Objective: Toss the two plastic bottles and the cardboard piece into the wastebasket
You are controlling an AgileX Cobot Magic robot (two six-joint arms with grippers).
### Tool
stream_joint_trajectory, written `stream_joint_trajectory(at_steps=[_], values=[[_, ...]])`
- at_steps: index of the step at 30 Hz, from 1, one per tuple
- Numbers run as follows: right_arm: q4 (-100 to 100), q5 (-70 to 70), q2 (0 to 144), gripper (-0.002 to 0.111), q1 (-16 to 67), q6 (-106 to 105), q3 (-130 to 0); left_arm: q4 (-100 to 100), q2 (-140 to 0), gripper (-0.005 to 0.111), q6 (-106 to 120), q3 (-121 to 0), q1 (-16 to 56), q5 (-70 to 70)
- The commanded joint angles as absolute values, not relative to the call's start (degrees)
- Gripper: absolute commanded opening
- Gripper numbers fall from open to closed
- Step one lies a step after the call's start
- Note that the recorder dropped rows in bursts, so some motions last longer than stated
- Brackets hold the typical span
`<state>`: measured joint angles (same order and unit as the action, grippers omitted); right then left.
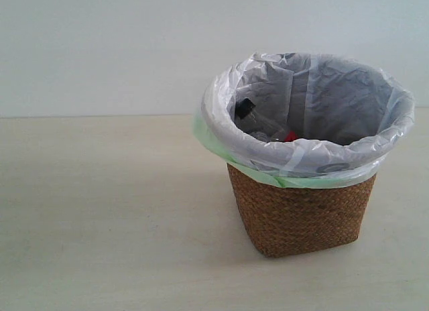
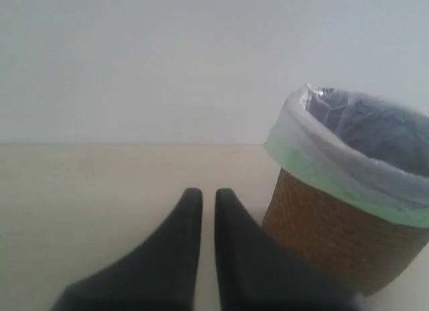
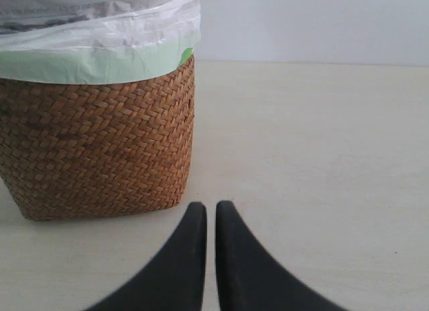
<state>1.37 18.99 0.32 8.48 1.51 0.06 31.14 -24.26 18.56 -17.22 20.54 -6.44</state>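
Already inside the wastebasket (image 1: 301, 217) on the counter (image 1: 100, 224) lay a black-capped bottle (image 1: 245, 108), likely light and slippery, best pinched mid-body; cardboard piece unseen. Left gripper (image 2: 208, 197) and right gripper (image 3: 210, 210) sat nearly closed, empty.

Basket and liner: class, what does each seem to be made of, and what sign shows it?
Basket: likely woven wicker or similar plant fibre, matt brown; a herringbone weave shows. Liner: thin plastic film, translucent white and pale green, slightly glossy; it crinkles and folds over the rim.
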Motion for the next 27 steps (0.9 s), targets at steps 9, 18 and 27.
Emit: stream_joint_trajectory(at_steps=[9, 18, 27], values=[[1.83, 18.45, 0.0, 0.002, 8.55, 1.31, 0.0, 31.92, -23.84, 0.007, 17.55, -13.21, 20.26, -5.83], [1.83, 18.45, 0.0, 0.002, 8.55, 1.31, 0.0, 31.92, -20.1, 0.007, 17.55, -13.21, 19.66, -6.06], [1.83, 18.45, 0.0, 0.002, 8.55, 1.31, 0.0, 31.92, -7.46, 0.007, 17.55, -13.21, 7.86, -5.7]])
